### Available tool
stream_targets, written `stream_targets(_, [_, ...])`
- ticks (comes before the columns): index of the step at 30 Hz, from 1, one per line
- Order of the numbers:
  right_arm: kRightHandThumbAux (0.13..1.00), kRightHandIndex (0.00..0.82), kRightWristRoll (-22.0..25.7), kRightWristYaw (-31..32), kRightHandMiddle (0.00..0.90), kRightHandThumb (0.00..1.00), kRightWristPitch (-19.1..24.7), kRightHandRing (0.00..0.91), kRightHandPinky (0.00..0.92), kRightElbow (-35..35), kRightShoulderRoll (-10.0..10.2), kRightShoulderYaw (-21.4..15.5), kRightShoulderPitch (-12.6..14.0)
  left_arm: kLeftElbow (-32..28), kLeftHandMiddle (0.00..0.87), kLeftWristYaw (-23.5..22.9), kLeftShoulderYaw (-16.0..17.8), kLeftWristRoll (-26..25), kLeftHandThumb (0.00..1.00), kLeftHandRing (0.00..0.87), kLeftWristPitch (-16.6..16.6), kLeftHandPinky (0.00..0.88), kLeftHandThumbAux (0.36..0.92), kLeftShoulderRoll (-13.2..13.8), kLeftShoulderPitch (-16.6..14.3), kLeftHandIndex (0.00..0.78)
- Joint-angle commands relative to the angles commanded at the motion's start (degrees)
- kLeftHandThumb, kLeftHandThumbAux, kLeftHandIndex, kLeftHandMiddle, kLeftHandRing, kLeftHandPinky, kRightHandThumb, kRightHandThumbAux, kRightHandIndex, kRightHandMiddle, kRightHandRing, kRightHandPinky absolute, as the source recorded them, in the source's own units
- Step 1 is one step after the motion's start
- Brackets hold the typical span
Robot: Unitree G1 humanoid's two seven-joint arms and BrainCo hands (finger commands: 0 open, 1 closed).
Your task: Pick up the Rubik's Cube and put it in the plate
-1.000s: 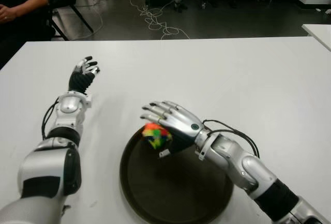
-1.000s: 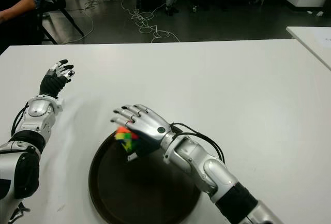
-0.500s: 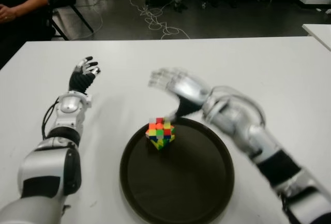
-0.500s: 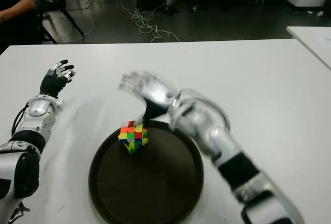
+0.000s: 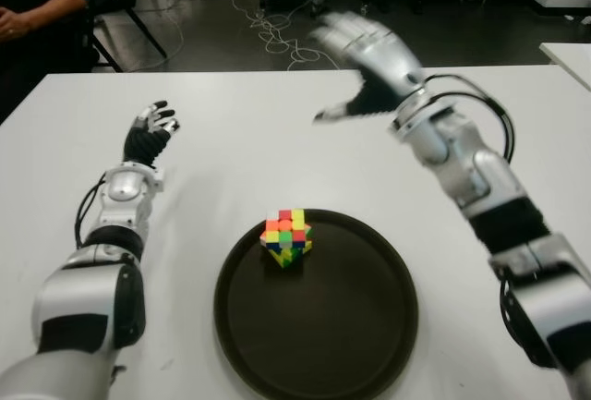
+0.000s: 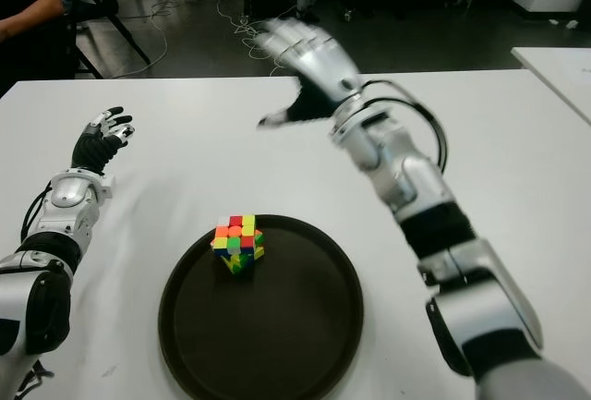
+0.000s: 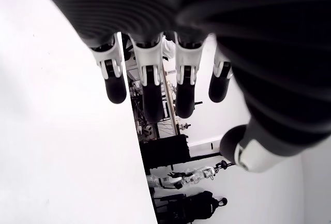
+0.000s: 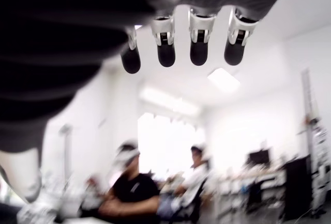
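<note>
The Rubik's Cube (image 5: 286,237) sits flat inside the dark round plate (image 5: 332,326), near the plate's far-left rim. My right hand (image 5: 362,60) is raised high above the table's far side, well away from the cube, fingers (image 8: 166,43) spread and holding nothing. My left hand (image 5: 152,127) shows at the left of the table, far from the plate, its fingers (image 7: 150,76) extended and empty.
The white table (image 5: 277,132) stretches around the plate. A second white table's corner (image 5: 568,54) is at the far right. Cables (image 5: 277,35) lie on the floor beyond, and a seated person (image 5: 32,12) is at the far left by a chair.
My right hand let go of the cube, which settled in the plate, and then swung up and away toward the table's far side. The left arm stayed still.
</note>
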Motion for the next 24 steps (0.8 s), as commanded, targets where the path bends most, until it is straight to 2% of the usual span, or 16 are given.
stream_targets(1, [0.668,0.068,1.10,-1.23,0.148,0.000,-0.45,0.177,0.232,1.54,0.50,-0.73,-0.29,0.00,0.204,-0.06,0.02,-0.03,0.182,0.176,-0.03,0.140,0.616,-0.02,0.00,0.166])
stream_targets(3, [0.686,0.117,5.46,-5.23,0.210,0.012,-3.19,0.245,0.294,9.81,1.54,-4.29,-1.95,-0.08,0.204,-0.29,0.38,-0.47,0.184,0.177,-0.06,0.138,0.618,-0.22,-0.02,0.162])
stream_targets(5, [0.697,0.151,9.12,-6.93,0.244,0.029,-4.98,0.276,0.318,16.12,2.05,-7.27,-3.41,-0.10,0.204,-0.34,0.74,-0.87,0.181,0.177,0.06,0.136,0.621,-0.39,-0.11,0.157])
stream_targets(11, [0.714,0.221,17.54,-6.37,0.299,0.047,-6.74,0.324,0.347,22.62,4.67,-13.07,-3.75,-0.05,0.204,-0.11,1.21,-1.14,0.177,0.173,0.34,0.131,0.631,-0.54,-0.24,0.147])
stream_targets(13, [0.726,0.246,21.50,-4.56,0.317,0.059,-5.96,0.341,0.369,24.73,6.35,-15.88,-3.93,-0.02,0.204,-0.17,1.25,-1.03,0.173,0.175,0.42,0.139,0.629,-0.49,-0.23,0.144])
stream_targets(14, [0.732,0.260,25.27,-1.60,0.328,0.068,-4.62,0.353,0.382,26.47,6.88,-18.97,-4.12,0.02,0.204,-0.18,1.24,-0.95,0.173,0.177,0.49,0.144,0.627,-0.46,-0.27,0.144])
stream_targets(18, [0.736,0.284,34.00,5.55,0.363,0.075,-0.94,0.396,0.437,30.82,7.16,-26.05,-4.23,0.22,0.218,-0.33,1.19,-0.84,0.191,0.194,0.92,0.177,0.634,-0.19,-0.44,0.159])
stream_targets(21, [0.743,0.300,37.06,8.01,0.378,0.047,1.36,0.415,0.453,32.50,6.83,-28.72,-4.00,0.32,0.222,-0.52,1.08,-0.74,0.195,0.197,1.25,0.176,0.627,-0.11,-0.49,0.167])
stream_targets(24, [0.761,0.320,38.04,7.50,0.394,0.023,3.25,0.438,0.476,33.57,7.06,-29.62,-3.14,0.41,0.222,-1.33,1.51,-1.25,0.191,0.195,1.93,0.167,0.632,-0.09,-0.52,0.167])
